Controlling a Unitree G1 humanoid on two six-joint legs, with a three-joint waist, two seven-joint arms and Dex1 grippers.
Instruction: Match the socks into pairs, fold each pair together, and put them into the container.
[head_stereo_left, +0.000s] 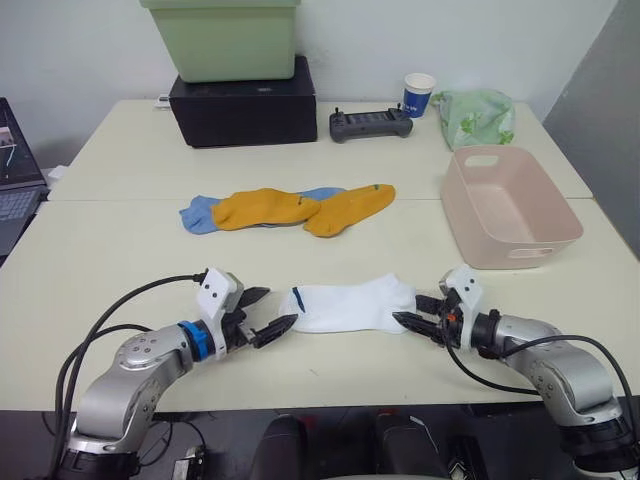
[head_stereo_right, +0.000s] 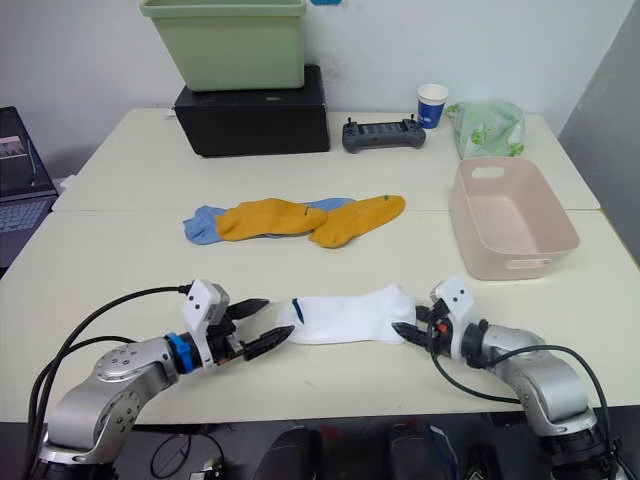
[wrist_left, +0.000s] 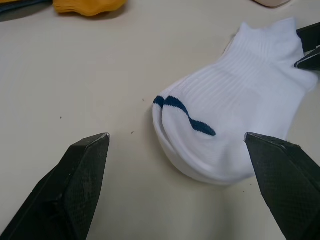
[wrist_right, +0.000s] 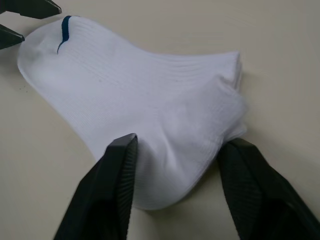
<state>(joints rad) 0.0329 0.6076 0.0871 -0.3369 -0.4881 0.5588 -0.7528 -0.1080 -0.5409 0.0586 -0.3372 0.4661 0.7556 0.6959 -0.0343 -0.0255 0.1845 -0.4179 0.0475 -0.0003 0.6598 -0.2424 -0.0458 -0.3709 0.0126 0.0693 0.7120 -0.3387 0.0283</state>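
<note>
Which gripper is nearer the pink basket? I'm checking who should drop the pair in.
The right gripper: it is closing on the white socks' end, just in front of the pink basket. The left gripper, open, is at the socks' far end.

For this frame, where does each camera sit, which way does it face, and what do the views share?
Head stereo pair: looks forward and down over the table; both arms show, left pincer and right pincer at opposite ends of the soft white ankle socks.
Left wrist: looks along its open fingers at the dark-marked toe end.
Right wrist: fingers straddle the other end.
Shared: each wrist view catches the other pincer.
</note>
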